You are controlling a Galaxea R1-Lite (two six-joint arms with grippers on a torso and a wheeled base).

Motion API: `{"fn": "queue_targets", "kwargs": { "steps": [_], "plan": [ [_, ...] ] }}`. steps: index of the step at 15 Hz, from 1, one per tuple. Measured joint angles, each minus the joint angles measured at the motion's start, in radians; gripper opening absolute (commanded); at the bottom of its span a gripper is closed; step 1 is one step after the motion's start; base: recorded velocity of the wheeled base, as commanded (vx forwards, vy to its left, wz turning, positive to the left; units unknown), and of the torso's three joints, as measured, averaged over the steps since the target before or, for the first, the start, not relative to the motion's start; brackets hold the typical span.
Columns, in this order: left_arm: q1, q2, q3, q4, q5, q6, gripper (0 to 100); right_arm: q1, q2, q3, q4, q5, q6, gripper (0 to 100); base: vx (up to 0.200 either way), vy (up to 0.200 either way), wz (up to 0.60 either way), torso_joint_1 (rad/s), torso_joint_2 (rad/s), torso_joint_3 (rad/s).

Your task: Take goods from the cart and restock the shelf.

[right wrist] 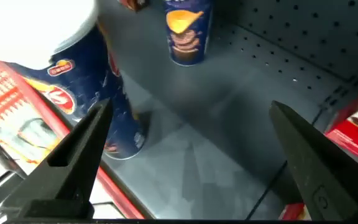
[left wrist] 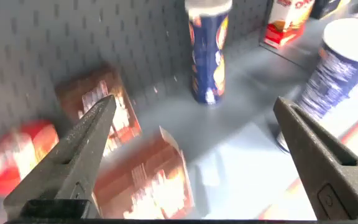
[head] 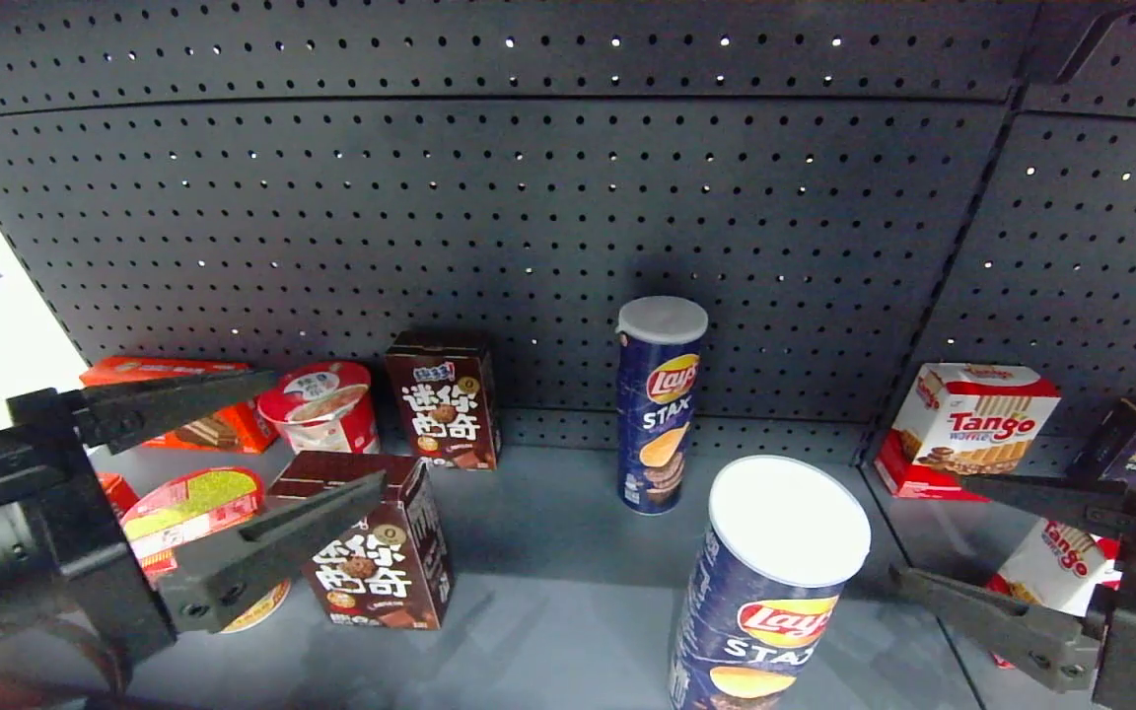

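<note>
Dark-grey steel shelf (head: 548,552) with a pegboard back (head: 529,197).

- Left gripper (head: 326,434) hovers at the shelf's left end, fingers wide apart, nothing between them. A brown box (head: 376,552) stands just beneath it.
- Right gripper (head: 931,529) is at the front right, jaws likewise spread and empty.
- Near can (head: 775,611): a blue chip tube with a white lid, standing at the shelf's front edge, right of the middle. It is upright, long axis vertical, lid up.
- Far can (head: 660,414): the same kind, upright against the back, behind the near one and a little left. The two are well apart.

Key relation: the near can sits between the two grippers but much closer to the right one. The right wrist view puts it just beside one finger, outside the gap and not touching.

Judgement:
- The right arm is the better placed of the two.
- To take the tube it would have to shift sideways toward the shelf's middle and close across the round body, square to the vertical axis.
- A tall, narrow tube at the front edge could tip off if nudged near the lid.
</note>
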Motion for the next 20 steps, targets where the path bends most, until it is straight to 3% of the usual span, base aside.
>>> {"fn": "queue_targets", "kwargs": {
  "steps": [4, 11, 20],
  "plan": [
    [0.038, -0.087, 0.086, -0.006, 0.027, -0.041, 100, 0.095, 0.069, -0.006, 0.069, -0.091, -0.007, 100, 0.0, 0.0, 0.0, 0.0, 0.0, 0.0],
    [0.046, -0.122, 0.096, -0.008, 0.03, -0.04, 100, 0.114, 0.14, 0.017, 0.075, -0.122, -0.007, 100, 0.0, 0.0, 0.0, 0.0, 0.0, 0.0],
    [0.043, -0.129, 0.082, -0.008, 0.04, -0.032, 100, 0.07, 0.193, 0.023, 0.085, -0.156, -0.02, 100, 0.0, 0.0, 0.0, 0.0, 0.0, 0.0]
  ]
}}
